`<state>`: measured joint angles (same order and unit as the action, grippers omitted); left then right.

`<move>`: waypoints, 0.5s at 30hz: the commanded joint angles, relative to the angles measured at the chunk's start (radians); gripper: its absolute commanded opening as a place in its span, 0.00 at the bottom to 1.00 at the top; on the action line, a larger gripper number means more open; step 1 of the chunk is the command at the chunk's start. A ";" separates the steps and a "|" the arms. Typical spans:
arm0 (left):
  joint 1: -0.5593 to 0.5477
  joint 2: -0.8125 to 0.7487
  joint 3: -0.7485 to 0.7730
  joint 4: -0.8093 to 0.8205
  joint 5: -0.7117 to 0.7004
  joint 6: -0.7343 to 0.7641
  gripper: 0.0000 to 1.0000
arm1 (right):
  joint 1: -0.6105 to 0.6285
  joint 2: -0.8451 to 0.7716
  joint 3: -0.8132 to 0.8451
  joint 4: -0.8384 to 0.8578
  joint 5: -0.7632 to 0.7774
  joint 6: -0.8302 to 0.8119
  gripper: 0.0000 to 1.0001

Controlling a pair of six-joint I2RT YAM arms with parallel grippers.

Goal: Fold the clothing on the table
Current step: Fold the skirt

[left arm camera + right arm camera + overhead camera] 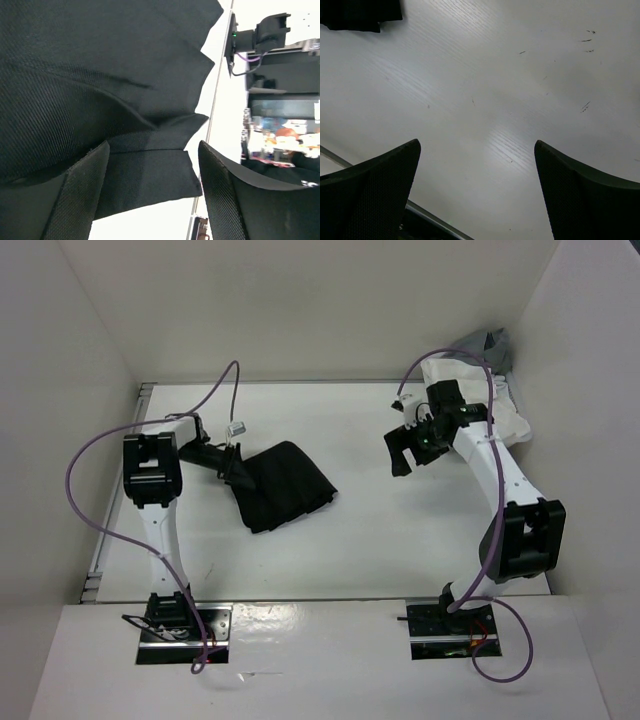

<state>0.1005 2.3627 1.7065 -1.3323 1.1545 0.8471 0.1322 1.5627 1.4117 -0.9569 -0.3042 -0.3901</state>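
The black skirt (285, 485) lies left of centre on the white table (400, 540). It's soft matte twill, bunched into a rough 4-sided shape, with pleats ending in sharp points along one edge. The left gripper (237, 471) is low at the skirt's left side, its 2 textured fingers (85, 190) spread over the fabric, nothing pinched. The right gripper (400, 455) hangs above the bare, scuffed tabletop, jaws wide and holding nothing. A white cloth (505, 420) and a grey cloth (485, 343) sit crumpled in the far right corner.

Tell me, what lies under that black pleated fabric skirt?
The flat white tabletop shows around the black pleated skirt, so it rests on that. Anything beneath the fabric is covered and cannot be seen.
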 commanded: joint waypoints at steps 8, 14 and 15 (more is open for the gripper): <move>-0.042 -0.457 0.217 0.033 -0.064 -0.295 0.88 | 0.000 -0.072 0.035 0.006 -0.116 -0.013 0.98; 0.034 -0.689 0.205 0.042 -0.170 -0.365 0.97 | 0.000 -0.072 0.058 -0.014 -0.243 -0.024 0.98; 0.057 -0.713 0.176 0.042 -0.179 -0.365 0.97 | 0.000 -0.072 0.058 -0.014 -0.259 -0.035 0.98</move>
<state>0.0998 1.6829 1.9461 -1.2591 1.0386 0.5396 0.1322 1.5295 1.4269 -0.9634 -0.4679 -0.4023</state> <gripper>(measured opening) 0.968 0.983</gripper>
